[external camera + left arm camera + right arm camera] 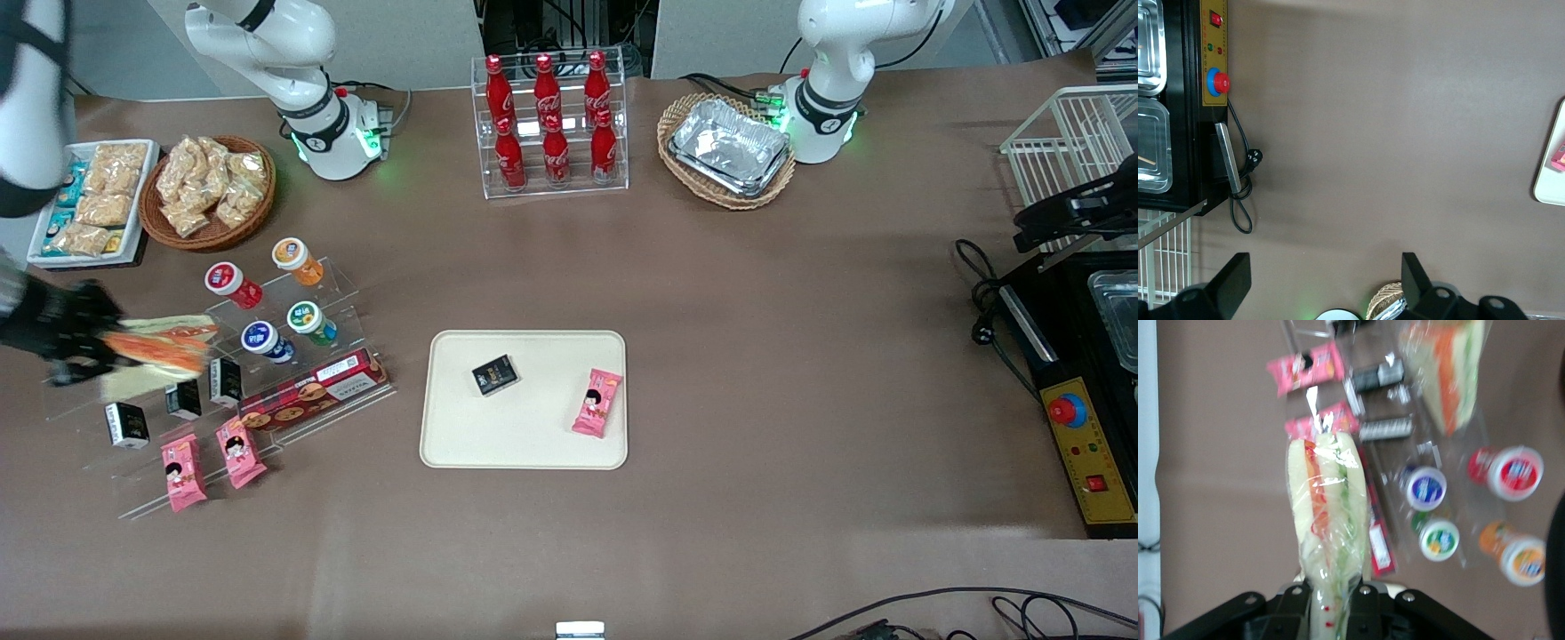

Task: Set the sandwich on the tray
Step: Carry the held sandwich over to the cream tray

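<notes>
My right gripper (105, 352) is at the working arm's end of the table, above the clear acrylic snack stand (293, 418). It is shut on the sandwich (158, 352), a clear-wrapped wedge with pale bread and thick orange-red filling, held in the air. In the right wrist view the sandwich (1328, 513) sticks out from between the gripper's (1333, 608) fingers. The cream tray (533, 444) lies flat mid-table, well away from the gripper toward the parked arm. Its edge shows in the left wrist view (1550, 180).
A second wedge (1450, 373) lies on the stand near the held one. The stand carries small cups (305, 320), black packs (227, 380), pink packets (238, 450) and a red box (313, 389). The tray holds a black packet (494, 374) and a pink packet (597, 402). A cola rack (551, 120) and baskets stand farther back.
</notes>
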